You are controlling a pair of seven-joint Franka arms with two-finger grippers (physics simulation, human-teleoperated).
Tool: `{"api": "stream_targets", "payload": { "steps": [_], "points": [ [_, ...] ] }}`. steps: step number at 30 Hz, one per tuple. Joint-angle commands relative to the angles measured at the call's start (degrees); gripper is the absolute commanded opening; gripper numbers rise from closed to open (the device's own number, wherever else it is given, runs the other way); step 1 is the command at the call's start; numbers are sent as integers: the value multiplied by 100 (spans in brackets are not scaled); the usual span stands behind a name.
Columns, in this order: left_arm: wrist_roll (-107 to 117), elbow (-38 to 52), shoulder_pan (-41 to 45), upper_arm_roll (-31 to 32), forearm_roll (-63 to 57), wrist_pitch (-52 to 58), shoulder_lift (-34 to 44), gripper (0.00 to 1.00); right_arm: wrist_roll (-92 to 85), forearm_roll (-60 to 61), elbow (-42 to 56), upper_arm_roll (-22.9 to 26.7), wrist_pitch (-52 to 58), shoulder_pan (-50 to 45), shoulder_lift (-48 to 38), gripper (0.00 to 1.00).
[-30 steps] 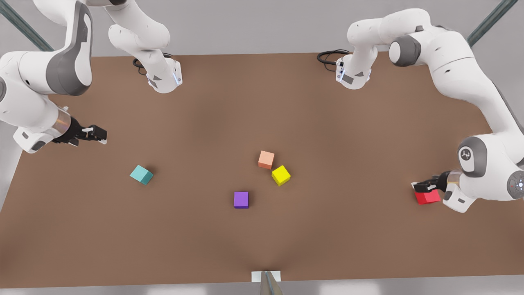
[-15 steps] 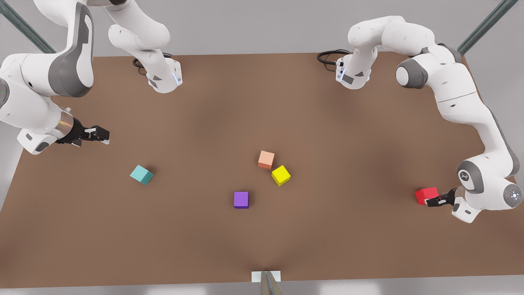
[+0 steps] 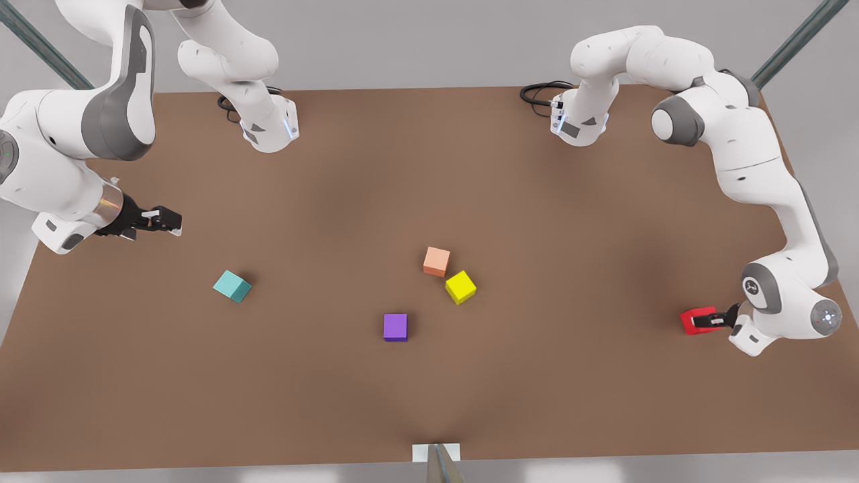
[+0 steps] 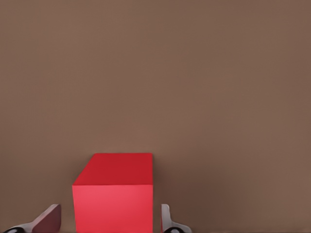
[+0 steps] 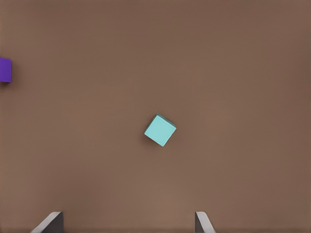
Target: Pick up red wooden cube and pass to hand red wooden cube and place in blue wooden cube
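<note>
Arm shells: glossy white rounded casings on both arms, links thick and tubular.
Joints: mid-grey bands and round grey caps at elbows and wrists; one cap bears a small dark emblem, another a ring of pale dots.
Wrist collars: short metallic silver ring behind the end effector at the front view's left.
Left end effector (image 3: pixel 706 320): black body, slim black fingers with pale tips (image 4: pixel 167 221).
Right end effector (image 3: pixel 169 222): black body with white markings; grey wedge-shaped fingertips (image 5: pixel 51 222).
Bases: white pedestals with dark triangular marks and a thin blue light strip.
Cables: black looped cords beside each base.
</note>
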State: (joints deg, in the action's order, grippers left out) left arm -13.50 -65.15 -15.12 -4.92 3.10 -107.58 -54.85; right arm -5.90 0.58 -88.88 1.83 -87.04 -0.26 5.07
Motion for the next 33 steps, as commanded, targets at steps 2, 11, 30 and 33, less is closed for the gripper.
{"api": "stream_targets", "payload": {
  "steps": [2, 11, 30, 33],
  "points": [
    [-689, -68, 0, 0, 15, -122, 0, 100, -17, 13, 2, 1, 2, 0, -6, 100],
    [84, -252, 0, 0, 120, -508, -61, 100, -26, 13, -42, 1, -6, 9, -6, 100],
    [479, 423, 45, 253, 1421, 2177, 71, 55, -52, 22, -77, 1, -24, 0, -6, 100],
    [1596, 890, 0, 1667, 2510, 3893, 203, 55, -1289, 741, -209, -25, 441, -70, 152, 100]
  ]
}}
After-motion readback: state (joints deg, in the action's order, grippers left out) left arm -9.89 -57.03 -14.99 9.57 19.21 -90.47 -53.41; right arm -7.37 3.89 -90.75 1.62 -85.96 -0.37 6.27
